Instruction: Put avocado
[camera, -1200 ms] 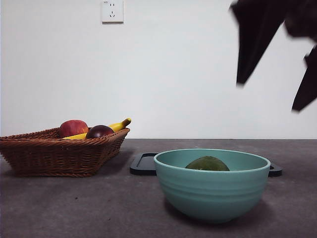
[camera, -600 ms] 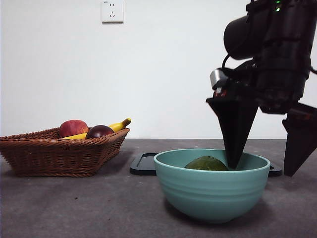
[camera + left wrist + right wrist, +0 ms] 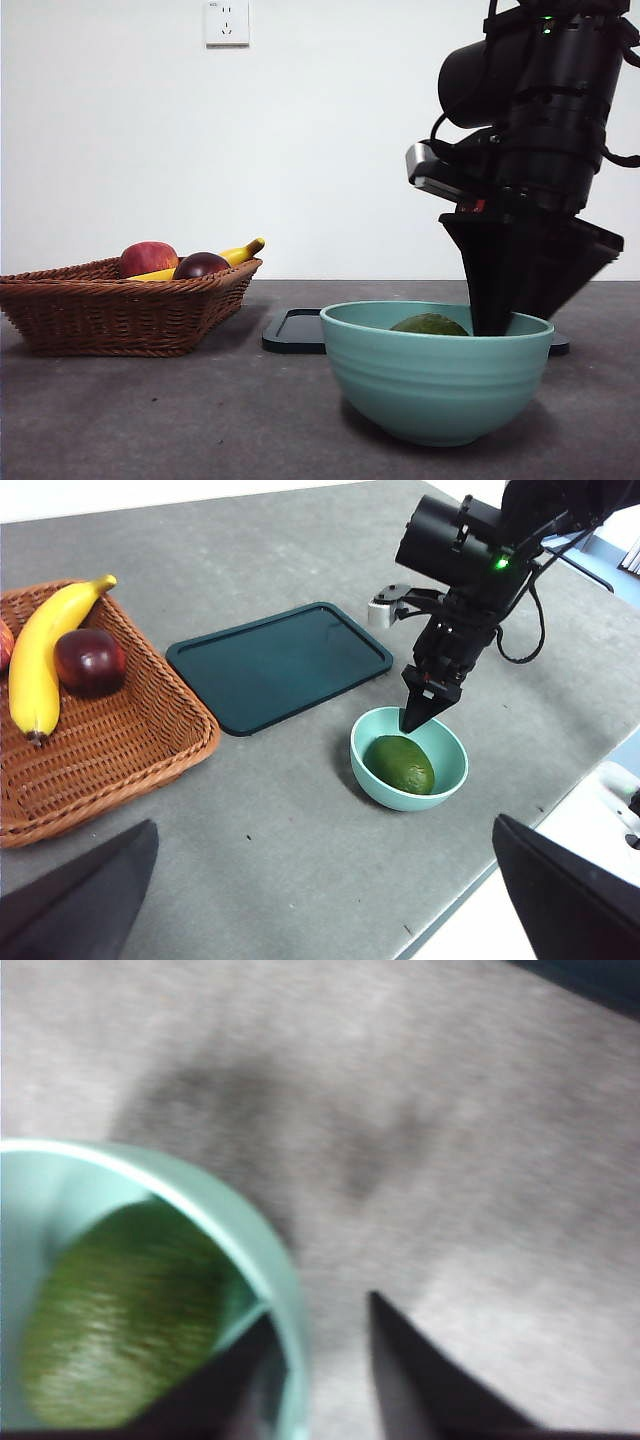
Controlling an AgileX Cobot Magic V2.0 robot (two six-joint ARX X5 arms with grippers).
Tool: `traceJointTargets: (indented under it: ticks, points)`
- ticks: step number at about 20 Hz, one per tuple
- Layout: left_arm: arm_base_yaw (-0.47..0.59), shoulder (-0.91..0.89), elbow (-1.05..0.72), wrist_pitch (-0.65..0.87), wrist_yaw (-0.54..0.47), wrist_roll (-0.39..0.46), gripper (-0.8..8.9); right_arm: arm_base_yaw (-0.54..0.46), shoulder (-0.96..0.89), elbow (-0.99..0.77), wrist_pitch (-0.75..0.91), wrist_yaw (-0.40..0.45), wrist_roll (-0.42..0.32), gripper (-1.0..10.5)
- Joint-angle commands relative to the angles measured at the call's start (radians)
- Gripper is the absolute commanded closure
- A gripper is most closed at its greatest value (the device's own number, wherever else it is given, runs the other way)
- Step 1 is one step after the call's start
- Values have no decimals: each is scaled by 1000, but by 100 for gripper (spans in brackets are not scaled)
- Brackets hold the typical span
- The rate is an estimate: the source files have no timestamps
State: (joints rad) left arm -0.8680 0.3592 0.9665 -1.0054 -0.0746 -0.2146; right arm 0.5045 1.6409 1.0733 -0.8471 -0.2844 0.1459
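Since half a second ago the right claw (image 3: 497, 325) has narrowed astride the bowl's (image 3: 435, 385) rim, nudging the bowl rightward in frame, the avocado (image 3: 399, 763) inside; evidently the bowl, not fruit, is being gripped.

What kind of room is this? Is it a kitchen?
Probably not a kitchen; more likely a robot test room. A black robot arm's right claw reaches into a green bowl on a plain grey table, with a bare white wall and a socket behind.
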Motion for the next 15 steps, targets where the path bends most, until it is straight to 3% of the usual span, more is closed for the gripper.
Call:
traceJointTargets:
  ticks: [1,8,15]
  points:
    - [-8,3,14,12,0,24,197,21,20,21,11,-15,-8,941]
    - [-8,3,14,17,0,24,197,30,20,56,5,3,59,941]
    - [-8,3,14,80,-1,49,197,-68,84,254,-23,27,79,941]
